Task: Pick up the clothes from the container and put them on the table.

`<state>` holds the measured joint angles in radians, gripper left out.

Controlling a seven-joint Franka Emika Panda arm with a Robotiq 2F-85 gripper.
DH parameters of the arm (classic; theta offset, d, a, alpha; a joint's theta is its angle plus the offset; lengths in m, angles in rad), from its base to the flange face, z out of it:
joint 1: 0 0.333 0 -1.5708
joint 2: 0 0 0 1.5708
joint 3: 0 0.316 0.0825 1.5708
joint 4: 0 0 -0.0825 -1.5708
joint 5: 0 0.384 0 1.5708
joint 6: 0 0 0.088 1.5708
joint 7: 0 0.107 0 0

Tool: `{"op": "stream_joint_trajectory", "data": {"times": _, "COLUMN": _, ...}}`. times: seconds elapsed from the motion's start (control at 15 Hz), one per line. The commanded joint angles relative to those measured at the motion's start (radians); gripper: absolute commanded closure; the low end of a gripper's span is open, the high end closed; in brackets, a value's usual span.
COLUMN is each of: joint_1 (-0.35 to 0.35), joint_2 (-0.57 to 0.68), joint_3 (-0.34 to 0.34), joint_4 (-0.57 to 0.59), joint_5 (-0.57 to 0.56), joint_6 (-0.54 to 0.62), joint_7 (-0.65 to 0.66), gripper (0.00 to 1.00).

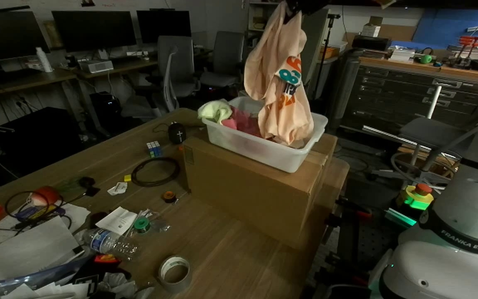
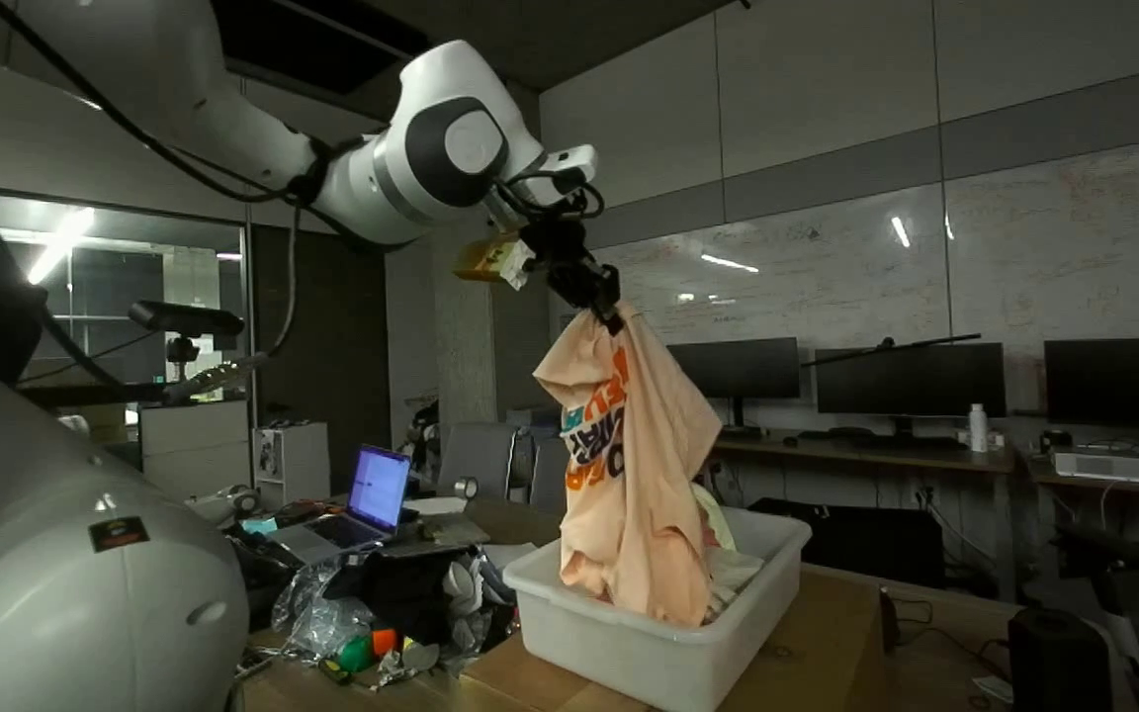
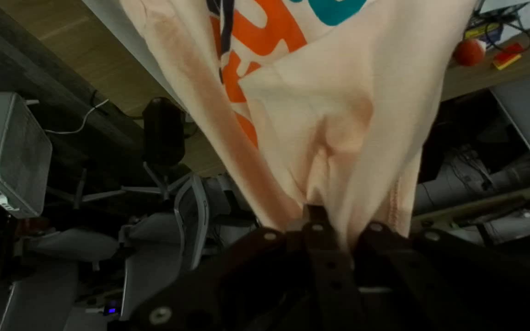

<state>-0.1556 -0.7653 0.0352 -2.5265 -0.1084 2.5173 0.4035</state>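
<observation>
Hanging from our gripper point(image 2: 613, 316), a peach printed shirt point(image 2: 639, 475), jaws closed right on its bunched top! The hem dips inside the white container point(image 2: 619, 658), seemingly below the rim; whether it brushes the red cloth point(image 1: 245, 122) or anything else in there, we can't tell. So we judge this the lift, part done. Straight up is what we want now: enough height for that hem to clear the rim before any sideways travel, or we could drag the container along on its cardboard box point(image 1: 247, 195). Nice and steady, no swinging! We should watch the yellow-green cloth point(image 1: 215, 111) slumped over the rim's corner, too; we don't want it hitching a ride. Then out over the table point(image 1: 226, 253), aiming for the stretch of wood between box and tape roll point(image 1: 177, 287), lowering until the fabric settles and spreads, and only then do we let go, backing off upward so no fold snags.
</observation>
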Motion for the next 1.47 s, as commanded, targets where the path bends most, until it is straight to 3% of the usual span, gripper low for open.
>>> {"op": "stream_joint_trajectory", "data": {"times": 0.0, "joint_1": -0.007, "joint_2": -0.113, "joint_3": 0.036, "joint_4": -0.025, "joint_5": 0.058, "joint_6": -0.001, "joint_7": 0.011, "gripper": 0.97}}
{"op": "stream_joint_trajectory", "data": {"times": 0.13, "joint_1": 0.009, "joint_2": -0.186, "joint_3": 0.062, "joint_4": -0.060, "joint_5": 0.081, "joint_6": -0.038, "joint_7": 0.011, "gripper": 0.97}}
{"op": "stream_joint_trajectory", "data": {"times": 0.33, "joint_1": 0.122, "joint_2": -0.233, "joint_3": 0.086, "joint_4": -0.073, "joint_5": 0.138, "joint_6": -0.200, "joint_7": -0.059, "gripper": 0.97}}
{"op": "stream_joint_trajectory", "data": {"times": 0.8, "joint_1": 0.297, "joint_2": 0.075, "joint_3": 0.233, "joint_4": 0.083, "joint_5": 0.259, "joint_6": -0.336, "joint_7": -0.066, "gripper": 0.97}}
{"op": "stream_joint_trajectory", "data": {"times": 1.13, "joint_1": 0.349, "joint_2": 0.365, "joint_3": 0.217, "joint_4": 0.257, "joint_5": 0.269, "joint_6": -0.382, "joint_7": -0.185, "gripper": 0.97}}
{"op": "stream_joint_trajectory", "data": {"times": 1.4, "joint_1": 0.358, "joint_2": 0.542, "joint_3": 0.203, "joint_4": 0.442, "joint_5": 0.242, "joint_6": -0.542, "joint_7": -0.319, "gripper": 0.97}}
